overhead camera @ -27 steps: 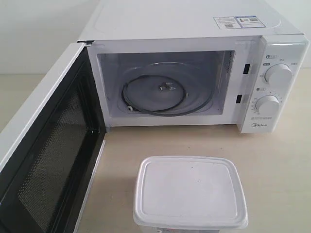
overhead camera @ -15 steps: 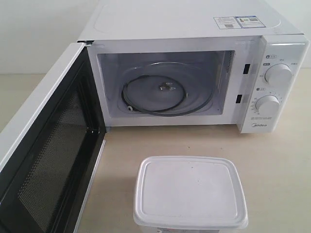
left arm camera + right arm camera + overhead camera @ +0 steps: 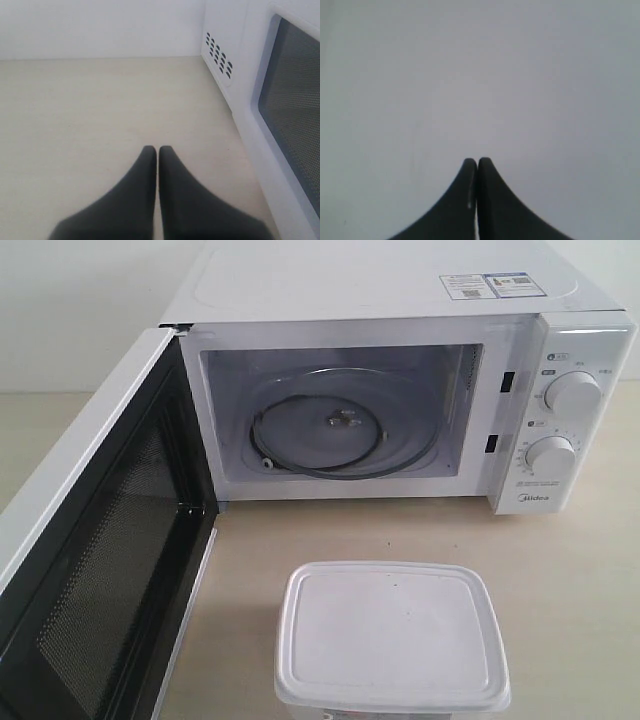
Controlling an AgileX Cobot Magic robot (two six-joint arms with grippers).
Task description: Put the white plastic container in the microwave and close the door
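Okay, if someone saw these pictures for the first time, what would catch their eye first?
The white microwave at the back, its door standing wide open to the left, baring the empty glass turntable inside. Next, the lidded white plastic container standing on the table in front of it, untouched. Both the left tool and the right tool are shut, holding nothing.

A pale beige, faintly grained flat tabletop (image 3: 580,570) is seen stretched from nine o'clock to three o'clock of the exterior view, bounded at twelve o'clock by a plain white wall (image 3: 80,310).
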